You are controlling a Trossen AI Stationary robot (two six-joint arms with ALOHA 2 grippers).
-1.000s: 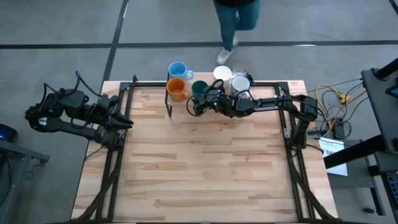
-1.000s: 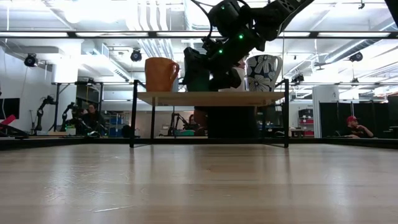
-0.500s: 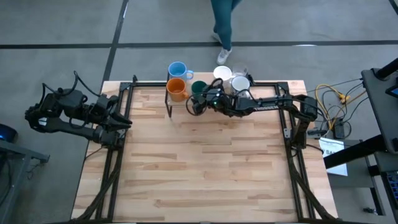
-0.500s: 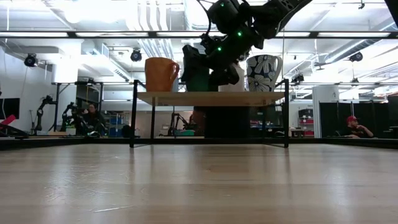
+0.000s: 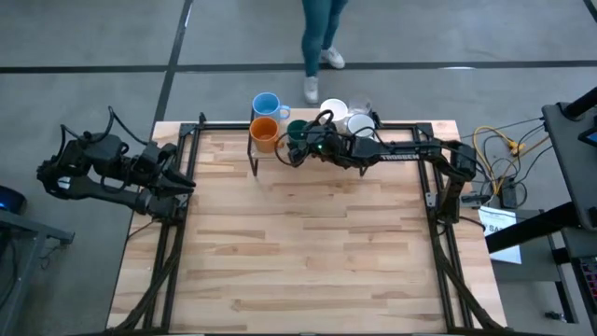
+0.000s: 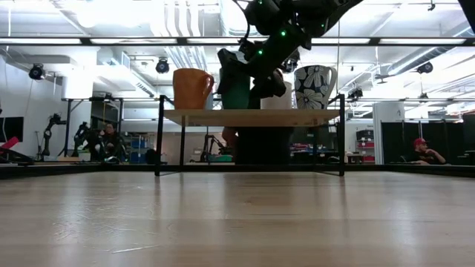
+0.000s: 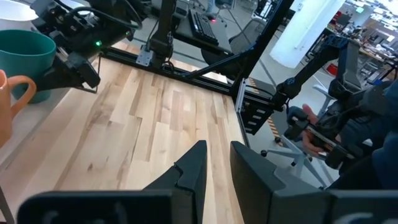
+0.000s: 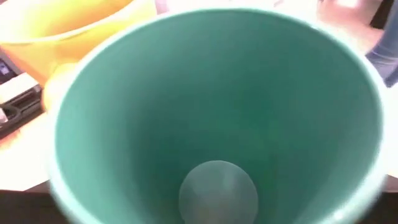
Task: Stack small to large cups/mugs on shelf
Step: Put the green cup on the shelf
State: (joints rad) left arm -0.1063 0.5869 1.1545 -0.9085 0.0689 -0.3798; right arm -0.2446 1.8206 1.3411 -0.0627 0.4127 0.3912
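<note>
1. Pincers differ: the right pincer (image 5: 297,149) sits at the dark green cup (image 5: 298,131) on the shelf (image 6: 252,116), fingers spread wide around it; a firm grip cannot be confirmed.
2. Green cup stands between the orange mug (image 5: 265,133) and the white mugs (image 5: 333,111); the light blue mug (image 5: 267,104) is just behind the orange one.
3. Left pincer (image 7: 214,163) waits at the table's (image 5: 298,243) left edge, fingers slightly parted, holding nothing.

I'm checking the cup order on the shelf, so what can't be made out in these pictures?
- Clear glass: low view, behind the mugs.
- Right hand grip on the green cup: arm covers it from above; the cup fills the right wrist view.
- White mug: low view, behind the arm.
- Blue mug: low view, behind the orange mug.
</note>
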